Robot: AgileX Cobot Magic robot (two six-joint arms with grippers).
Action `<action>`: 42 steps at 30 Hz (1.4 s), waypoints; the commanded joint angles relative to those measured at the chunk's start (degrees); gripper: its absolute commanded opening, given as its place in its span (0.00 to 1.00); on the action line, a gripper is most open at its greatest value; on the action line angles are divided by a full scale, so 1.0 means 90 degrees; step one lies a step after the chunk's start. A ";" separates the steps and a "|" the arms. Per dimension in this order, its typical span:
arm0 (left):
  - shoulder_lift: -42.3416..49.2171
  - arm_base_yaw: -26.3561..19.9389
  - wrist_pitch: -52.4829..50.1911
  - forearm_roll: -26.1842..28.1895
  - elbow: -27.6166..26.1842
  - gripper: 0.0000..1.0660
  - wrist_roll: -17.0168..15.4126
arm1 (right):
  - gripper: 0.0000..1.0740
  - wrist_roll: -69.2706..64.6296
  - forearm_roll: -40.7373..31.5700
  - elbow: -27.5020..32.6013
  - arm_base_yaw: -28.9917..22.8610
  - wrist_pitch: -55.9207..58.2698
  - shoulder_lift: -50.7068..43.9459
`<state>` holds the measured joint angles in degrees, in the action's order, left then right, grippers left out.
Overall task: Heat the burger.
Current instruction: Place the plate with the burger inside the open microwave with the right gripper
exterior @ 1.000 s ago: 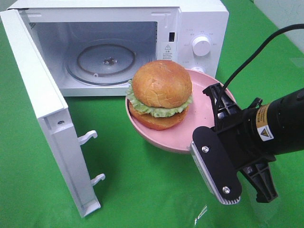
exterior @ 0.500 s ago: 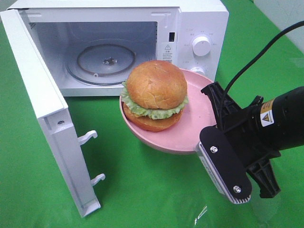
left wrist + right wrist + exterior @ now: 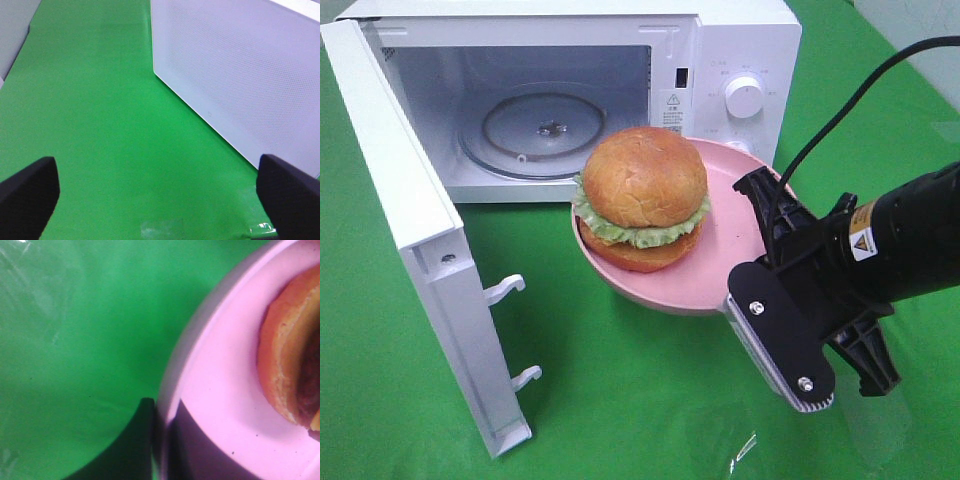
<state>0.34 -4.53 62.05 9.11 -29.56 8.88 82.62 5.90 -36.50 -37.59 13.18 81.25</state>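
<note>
my right gripper (image 3: pixel 752 262) is clamped on the near rim of the pink plate (image 3: pixel 725 250), which looks held up off the green cloth (image 3: pixel 620 400) just in front of the open microwave (image 3: pixel 740 40). the burger (image 3: pixel 642 198) sits on the side of the plate away from my fingers, so all that weight hangs off one edge pinch. my worry: the plate pivots in the grip, tips down, and the burger slides off before it reaches the turntable (image 3: pixel 545 125). the plate also looks wide for that opening, so its rim could clip the sill or the control panel side going in. my left gripper (image 3: pixel 160 200) is spread wide and holding nothing, out beside the door (image 3: pixel 410 230).
</note>
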 commanded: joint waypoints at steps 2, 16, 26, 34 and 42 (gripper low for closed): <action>0.0102 0.0038 -0.0089 0.0038 0.0000 0.94 -0.0006 | 0.00 -0.0197 0.0127 -0.0267 0.0019 -0.0427 0.0153; 0.0102 0.0038 -0.0089 0.0038 0.0000 0.94 -0.0006 | 0.00 -0.0197 0.0293 -0.0885 -0.0376 -0.0598 0.0898; 0.0102 0.0038 -0.0089 0.0038 0.0000 0.94 -0.0006 | 0.00 -0.0191 0.0280 -0.1502 -0.0433 -0.0567 0.1458; 0.0102 0.0038 -0.0089 0.0038 0.0000 0.94 -0.0006 | 0.00 -0.0076 0.0267 -0.1833 -0.0433 -0.0522 0.1719; 0.0102 0.0038 -0.0089 0.0038 0.0000 0.94 -0.0006 | 0.00 0.0598 -0.0267 -0.2285 -0.0433 -0.0223 0.2012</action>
<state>0.34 -4.53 62.05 9.11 -29.56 8.88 86.69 4.47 -55.92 -41.48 13.69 99.81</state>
